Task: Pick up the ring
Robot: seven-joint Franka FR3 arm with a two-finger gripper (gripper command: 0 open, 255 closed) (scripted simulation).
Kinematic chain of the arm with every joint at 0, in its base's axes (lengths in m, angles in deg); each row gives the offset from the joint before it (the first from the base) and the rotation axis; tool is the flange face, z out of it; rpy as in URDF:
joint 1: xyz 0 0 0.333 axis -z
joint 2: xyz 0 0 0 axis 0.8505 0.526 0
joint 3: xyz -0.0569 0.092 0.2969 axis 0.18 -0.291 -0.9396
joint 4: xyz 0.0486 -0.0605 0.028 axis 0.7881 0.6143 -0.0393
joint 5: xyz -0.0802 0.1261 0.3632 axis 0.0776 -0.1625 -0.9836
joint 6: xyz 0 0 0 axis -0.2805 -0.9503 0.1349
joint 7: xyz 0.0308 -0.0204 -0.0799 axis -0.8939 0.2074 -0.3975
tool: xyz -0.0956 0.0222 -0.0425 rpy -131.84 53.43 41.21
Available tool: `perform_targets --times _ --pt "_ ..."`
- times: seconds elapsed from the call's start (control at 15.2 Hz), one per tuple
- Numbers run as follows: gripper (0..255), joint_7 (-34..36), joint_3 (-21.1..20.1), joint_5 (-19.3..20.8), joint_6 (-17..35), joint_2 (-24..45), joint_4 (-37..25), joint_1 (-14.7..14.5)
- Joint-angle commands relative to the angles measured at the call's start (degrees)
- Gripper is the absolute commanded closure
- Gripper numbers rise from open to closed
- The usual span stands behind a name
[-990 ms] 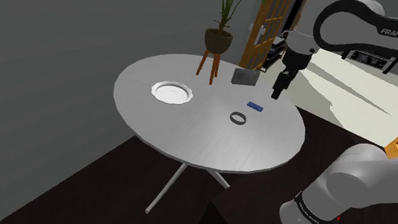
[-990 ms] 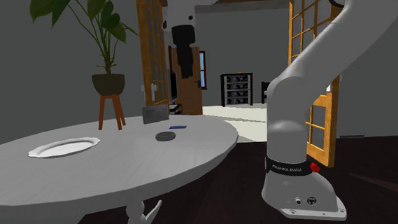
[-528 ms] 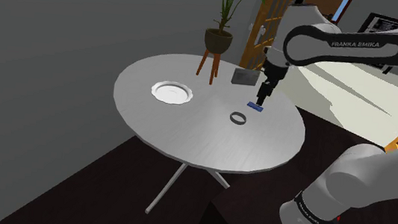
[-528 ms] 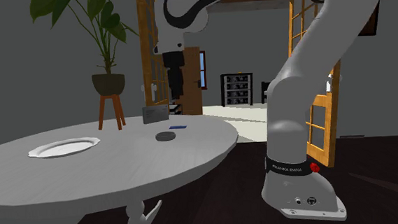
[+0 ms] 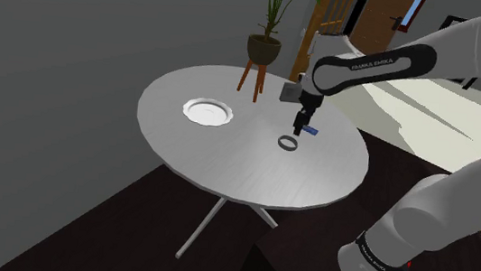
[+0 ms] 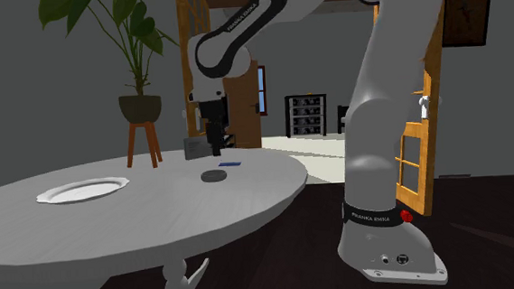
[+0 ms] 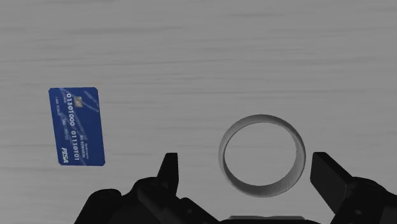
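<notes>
- Ring (image 7: 261, 190) lies flat on the table (image 5: 227, 165), hole upward, just right of the middle of the shoulder view and almost straight below the gripper (image 7: 242, 157).
- Gripper is open and grips nothing. In the wrist view its two fingers (image 7: 169, 167) stand wider apart than the ring, which sits between them, nearer one finger than the other.
- Second exterior view, centre of frame: the gripper (image 6: 215, 153) hangs above the ring (image 6: 214, 176) with clear air between, so the coming move looks like a straight drop with a small sideways nudge to centre.
- Being round, the ring has no long axis, so no wrist turn seems needed.
- Blue card (image 7: 76, 126) lies flat, apart from the ring, outside the farther finger.
- White plate (image 5: 206, 111) sits well apart at the shoulder view's left, and the table edge is not close.
</notes>
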Motion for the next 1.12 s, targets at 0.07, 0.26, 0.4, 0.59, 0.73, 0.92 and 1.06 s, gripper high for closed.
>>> perform_targets --times 0.07,0.26,0.4,0.59,0.73,0.92,1.06 --pt "0 -1.7 0.8 -0.2 3.3 6.1 -2.4 0.1" --pt "0 -1.5 0.8 -0.1 5.8 7.5 -1.2 0.2" --pt "0 -1.3 0.8 0.0 7.5 8.5 -0.6 0.2" --pt "0 -1.2 0.9 0.1 9.6 9.8 0.2 0.2" --pt "255 -1.2 0.9 0.0 9.6 9.9 0.2 0.2" --pt "255 -1.2 0.9 0.1 9.6 9.9 0.1 0.2" --pt "255 -1.2 0.9 0.1 9.6 9.9 0.1 0.2"
